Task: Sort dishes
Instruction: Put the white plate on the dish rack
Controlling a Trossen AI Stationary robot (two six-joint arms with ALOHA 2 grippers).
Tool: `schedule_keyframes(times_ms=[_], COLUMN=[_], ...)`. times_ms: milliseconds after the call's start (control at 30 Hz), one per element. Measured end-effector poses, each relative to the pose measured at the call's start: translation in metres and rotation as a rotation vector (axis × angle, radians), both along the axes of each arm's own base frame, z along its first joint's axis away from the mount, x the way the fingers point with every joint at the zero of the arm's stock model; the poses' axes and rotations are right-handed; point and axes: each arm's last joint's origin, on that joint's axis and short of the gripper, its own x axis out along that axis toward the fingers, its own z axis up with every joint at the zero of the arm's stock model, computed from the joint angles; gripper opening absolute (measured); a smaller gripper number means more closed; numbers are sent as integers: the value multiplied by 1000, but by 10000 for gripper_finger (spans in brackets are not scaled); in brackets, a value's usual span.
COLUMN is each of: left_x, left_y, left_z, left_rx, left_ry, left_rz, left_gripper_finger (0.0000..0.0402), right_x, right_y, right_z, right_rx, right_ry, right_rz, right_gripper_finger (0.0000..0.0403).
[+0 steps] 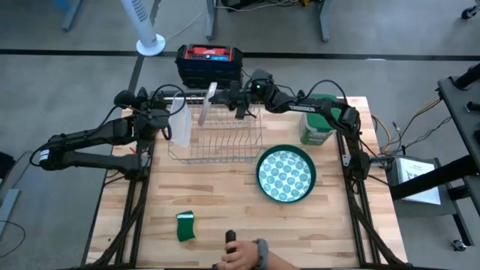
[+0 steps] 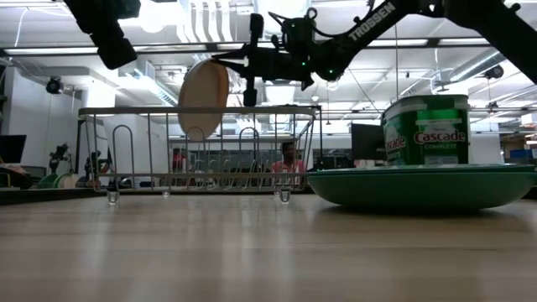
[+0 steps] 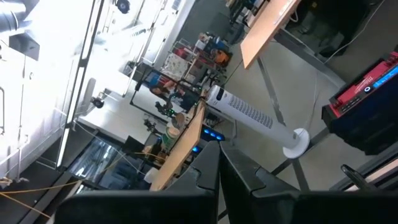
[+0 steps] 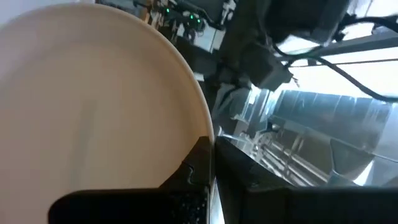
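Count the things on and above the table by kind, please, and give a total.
Plates: 2 (cream plate in the right end effector, teal plate on the table)
Dish rack: 1
Canister: 1
Sponge: 1
Total: 5. A pale shape at the rack's left end is unclear and not counted.

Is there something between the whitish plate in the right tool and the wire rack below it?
Nothing visible. The right tool holds the whitish round plate upright directly over the metal wire dish rack, and the slots under it look free. The plate's lower edge already dips inside the rack.
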Motion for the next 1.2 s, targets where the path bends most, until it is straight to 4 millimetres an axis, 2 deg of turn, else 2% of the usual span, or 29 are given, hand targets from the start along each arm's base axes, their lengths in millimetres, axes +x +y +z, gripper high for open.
schedule_keyframes(times_ms=[300,467,600,700,867,1200], left_x=[0,-2,-5,-7,-9,-12], left_y=[0,0,-1,-2,-2,-3], left_z=[0,-2,-1,0,1,3], left_rx=[-2,-11,-16,-24,-24,-23], left_ry=[1,40,66,99,107,104], left_rz=[-2,-2,-2,-1,0,0], left_gripper_finger=[0,0,0,0,0,0], right_x=[9,9,12,18,34,62], right_y=[7,8,13,18,14,-1], right_z=[12,20,23,16,-5,-18], right_rx=[119,200,197,187,177,185], right_ry=[200,206,198,180,160,180], right_rz=[45,91,108,119,85,80], right_gripper_finger=[0,0,0,0,0,0])
